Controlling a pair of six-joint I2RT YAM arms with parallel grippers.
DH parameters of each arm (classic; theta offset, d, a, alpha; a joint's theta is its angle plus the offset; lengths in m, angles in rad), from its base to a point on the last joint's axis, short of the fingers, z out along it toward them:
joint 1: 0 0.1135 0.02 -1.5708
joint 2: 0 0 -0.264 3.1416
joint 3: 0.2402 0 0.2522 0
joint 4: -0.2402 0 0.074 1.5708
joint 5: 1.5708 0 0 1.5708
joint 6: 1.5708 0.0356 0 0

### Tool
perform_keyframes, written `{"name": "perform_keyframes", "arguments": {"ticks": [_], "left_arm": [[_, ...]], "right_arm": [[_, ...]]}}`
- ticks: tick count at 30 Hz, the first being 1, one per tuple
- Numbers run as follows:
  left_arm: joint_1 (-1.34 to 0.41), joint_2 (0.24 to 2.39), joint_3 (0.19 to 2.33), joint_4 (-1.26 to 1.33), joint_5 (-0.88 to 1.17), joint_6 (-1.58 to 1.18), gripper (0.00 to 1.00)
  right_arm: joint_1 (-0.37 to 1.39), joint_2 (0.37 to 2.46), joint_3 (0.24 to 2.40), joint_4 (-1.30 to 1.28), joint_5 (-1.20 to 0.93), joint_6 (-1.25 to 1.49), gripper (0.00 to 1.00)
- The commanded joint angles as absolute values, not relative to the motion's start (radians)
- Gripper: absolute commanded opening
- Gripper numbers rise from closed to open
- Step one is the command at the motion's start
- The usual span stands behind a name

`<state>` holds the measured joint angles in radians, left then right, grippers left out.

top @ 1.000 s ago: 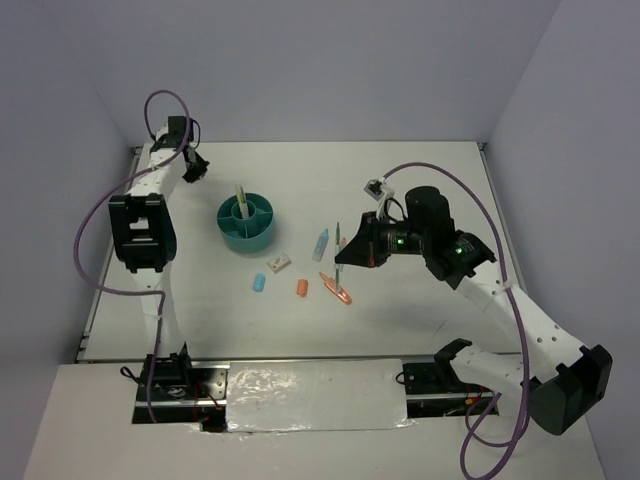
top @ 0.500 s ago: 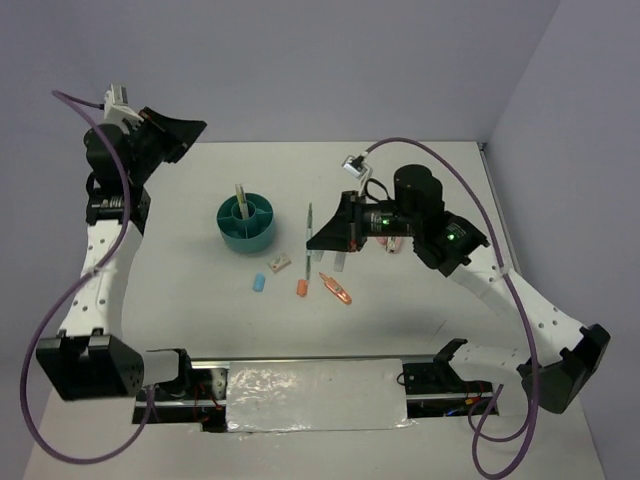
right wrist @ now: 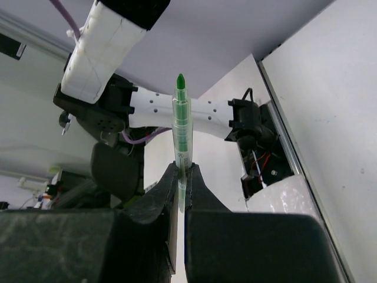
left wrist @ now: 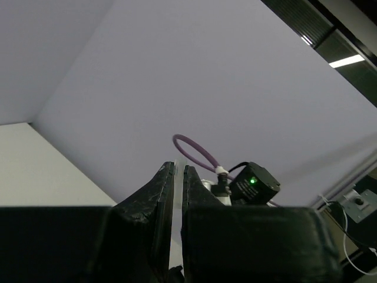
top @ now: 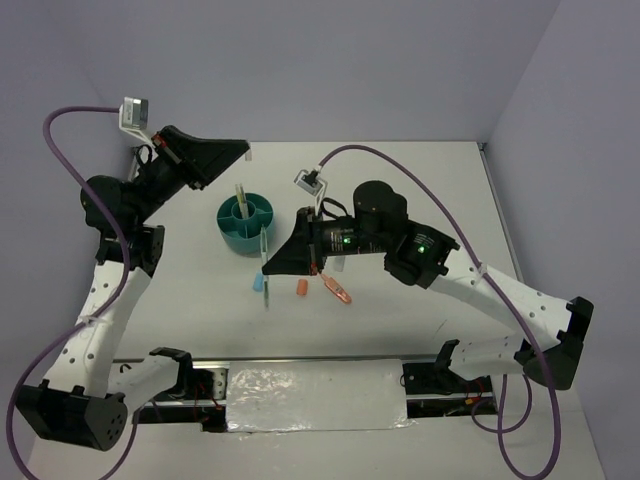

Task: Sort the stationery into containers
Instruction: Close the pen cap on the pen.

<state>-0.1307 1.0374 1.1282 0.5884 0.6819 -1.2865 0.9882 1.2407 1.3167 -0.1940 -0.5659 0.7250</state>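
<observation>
Two arms are raised off the bench (top: 430,180), and we take the right one first. The right fingers (top: 268,266) are pressed together on a green pen (top: 263,243), pinching its clear barrel partway along. In the right wrist view the green tip sticks out well past them. From above, the pen hangs in the air just in front of the near wall of the teal organizer (top: 235,240) and over the blue eraser (top: 257,283); we see it touching neither. An orange eraser (top: 301,288) and an orange marker (top: 337,291) lie on the bench just right of the blue eraser, apart from each other. One pencil (top: 239,195) stands upright in the organizer's round middle compartment. The left fingers (top: 238,150) are held high beyond the organizer's far side, pointing right. In their own wrist view they stand almost together, with a small clear thing pinched between them.
</observation>
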Motion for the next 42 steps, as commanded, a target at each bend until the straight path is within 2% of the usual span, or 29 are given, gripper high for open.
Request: {"name": "perform_keyframes", "arguments": {"ticks": [1,5,16,32,42], "left_arm": [[-0.158,0.988,1.129,0.681,0.707,-1.336,0.0],[-0.222,0.959,1.105,0.643,0.692,-1.31,0.0],[-0.259,0.901,1.115,0.394,0.644,-1.16,0.0],[-0.258,0.896,1.077,0.434,0.612,-1.181,0.0],[-0.259,0.908,1.072,0.436,0.601,-1.172,0.0]], "right_arm": [[0.994,1.226,1.359,-0.13,-0.517,0.72,0.0],[0.994,1.262,1.461,-0.214,-0.514,0.644,0.0],[0.969,1.37,1.644,-0.366,-0.538,0.508,0.0],[0.894,1.341,1.58,-0.345,-0.575,0.508,0.0],[0.874,1.388,1.657,-0.367,-0.617,0.491,0.0]]}}
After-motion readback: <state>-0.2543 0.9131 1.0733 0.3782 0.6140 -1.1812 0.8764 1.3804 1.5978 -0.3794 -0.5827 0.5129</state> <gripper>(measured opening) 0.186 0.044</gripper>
